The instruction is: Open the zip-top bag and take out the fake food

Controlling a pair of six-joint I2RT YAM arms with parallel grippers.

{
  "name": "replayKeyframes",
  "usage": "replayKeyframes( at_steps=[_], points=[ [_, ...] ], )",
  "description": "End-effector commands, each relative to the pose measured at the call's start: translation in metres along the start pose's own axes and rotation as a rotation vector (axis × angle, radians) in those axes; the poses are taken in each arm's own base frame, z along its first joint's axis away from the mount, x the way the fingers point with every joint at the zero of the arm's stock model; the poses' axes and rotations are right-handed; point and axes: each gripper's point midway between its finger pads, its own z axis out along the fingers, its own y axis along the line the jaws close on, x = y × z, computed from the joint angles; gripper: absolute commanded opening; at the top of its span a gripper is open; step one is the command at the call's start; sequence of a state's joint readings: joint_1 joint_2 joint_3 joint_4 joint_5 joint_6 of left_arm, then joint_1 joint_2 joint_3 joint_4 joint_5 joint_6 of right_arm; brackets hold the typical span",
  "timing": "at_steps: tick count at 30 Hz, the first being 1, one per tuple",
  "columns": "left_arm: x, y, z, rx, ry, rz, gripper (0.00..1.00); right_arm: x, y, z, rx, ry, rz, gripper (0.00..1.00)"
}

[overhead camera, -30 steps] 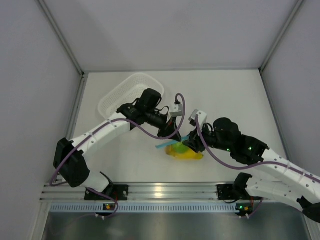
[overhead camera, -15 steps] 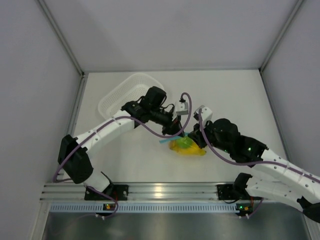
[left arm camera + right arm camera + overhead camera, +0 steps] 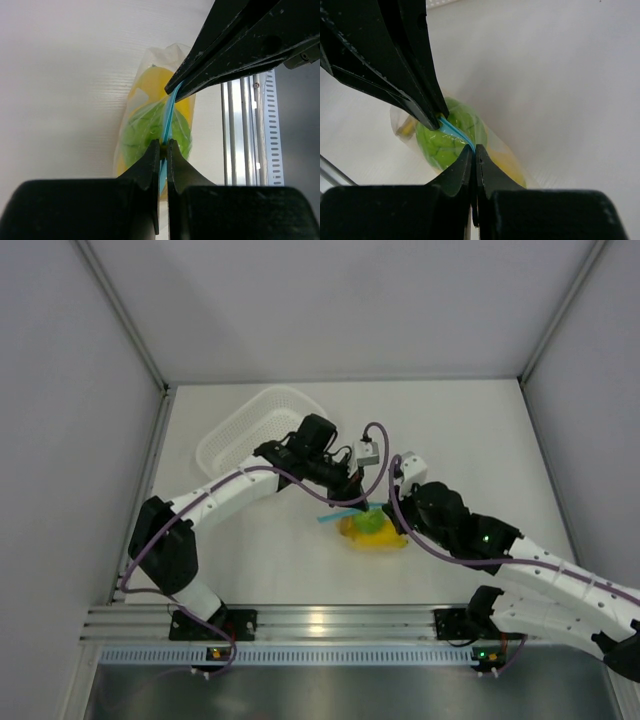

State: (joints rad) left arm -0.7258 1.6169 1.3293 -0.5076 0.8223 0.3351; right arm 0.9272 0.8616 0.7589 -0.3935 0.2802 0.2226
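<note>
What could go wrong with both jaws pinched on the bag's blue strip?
Both jaws grip the zip strip of the zip-top bag by its thin edge, so either could slip when pulled apart. If either holds both lips, the seal may not part. The green fruit sits behind the strip and might pop out.

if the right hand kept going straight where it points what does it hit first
Shut on the zip-top bag by its blue strip, the right hand would probably press first into the green fruit inside, past its fingertips. The left hand sits close beside that line; depth unclear.
</note>
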Motion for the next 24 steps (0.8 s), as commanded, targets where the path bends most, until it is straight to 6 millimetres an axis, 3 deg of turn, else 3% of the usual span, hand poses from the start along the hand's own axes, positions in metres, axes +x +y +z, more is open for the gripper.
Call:
replayKeyframes(
  at_steps=[1,7,15,24],
  points=[
    [0.035,0.015,-0.011,-0.044,0.080,-0.132,0.00,-0.009,-0.031,-0.001,0.164,-0.052,0.017,0.00],
    [0.039,0.017,-0.013,-0.063,0.086,-0.150,0.01,0.000,-0.035,0.003,0.186,-0.037,0.025,0.00],
    [0.059,0.026,-0.011,-0.100,0.130,-0.221,0.03,0.009,-0.041,0.003,0.200,-0.026,0.043,0.00],
    [0.047,0.032,-0.018,-0.156,0.117,-0.225,0.00,0.012,-0.048,0.003,0.213,-0.038,0.065,0.00]
  ],
)
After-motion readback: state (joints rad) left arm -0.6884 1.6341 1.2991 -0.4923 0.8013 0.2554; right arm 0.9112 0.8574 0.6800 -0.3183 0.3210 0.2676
